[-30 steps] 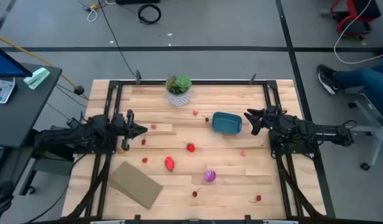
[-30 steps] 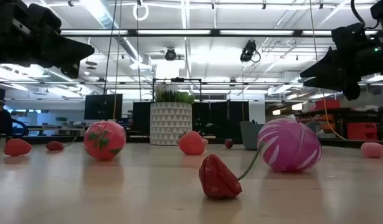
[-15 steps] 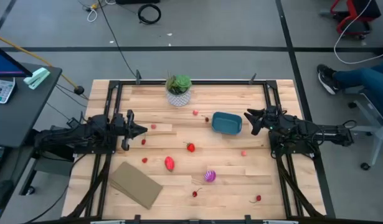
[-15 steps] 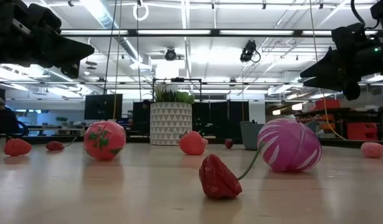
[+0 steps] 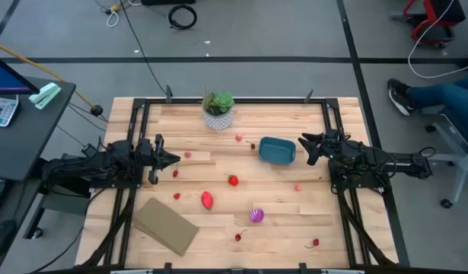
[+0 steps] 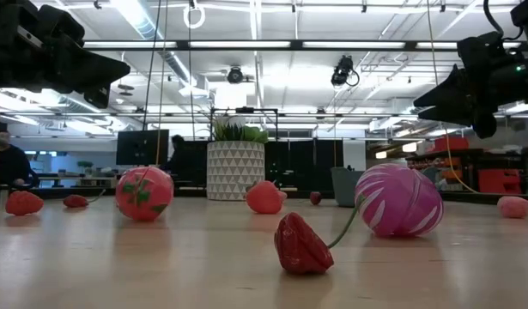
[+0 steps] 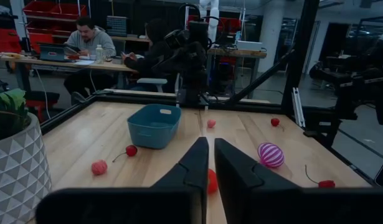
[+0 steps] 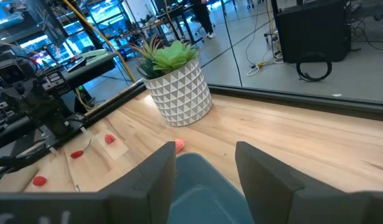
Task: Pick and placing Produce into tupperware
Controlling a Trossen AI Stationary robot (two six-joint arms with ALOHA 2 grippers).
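Note:
The teal tupperware [image 5: 277,151] stands right of the table's centre, with nothing in it that I can see. The produce lies scattered on the wood: a red fruit [image 5: 207,199], a strawberry [image 5: 233,180], a purple-and-white striped piece [image 5: 256,215] and several small cherries, such as one near the front edge [image 5: 315,243]. My right gripper [image 5: 304,144] hovers open just off the tub's right end, and the tub's rim [image 8: 200,168] shows between its fingers. My left gripper [image 5: 173,160] hangs shut above the table's left part, pointing at the tub [image 7: 154,124].
A green plant in a white patterned pot [image 5: 218,110] stands at the far edge. A flat tan slab [image 5: 165,225] lies at the near left corner. Black frame rails run along the table's sides. A person's legs [image 5: 439,95] show beyond the right edge, and people sit at desks [image 7: 85,37] in the room.

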